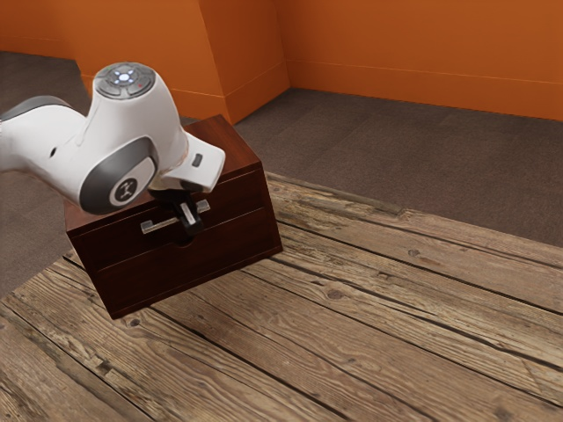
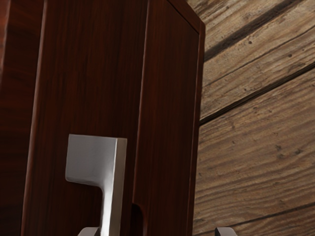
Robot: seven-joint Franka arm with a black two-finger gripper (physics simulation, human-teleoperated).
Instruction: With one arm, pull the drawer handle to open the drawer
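A dark wooden drawer cabinet (image 1: 176, 259) stands on the plank table toward the exterior view's left. Its upper drawer (image 1: 237, 198) carries a silver bar handle (image 1: 158, 225), and the drawer front looks flush with the one below. My black gripper (image 1: 191, 225) hangs right at the handle, fingers pointing down across the bar. In the wrist view the handle (image 2: 98, 167) is close, one end and its post showing. Two fingertips (image 2: 224, 231) peek in far apart, the handle near one of them. The gripper is open, not clamped on the bar.
The wooden table (image 1: 369, 325) stretches toward the exterior view's right and front. Grey carpet (image 1: 422, 141) and orange walls (image 1: 405, 44) lie behind. The lower drawer front (image 1: 220, 255) has a small notch at its upper edge.
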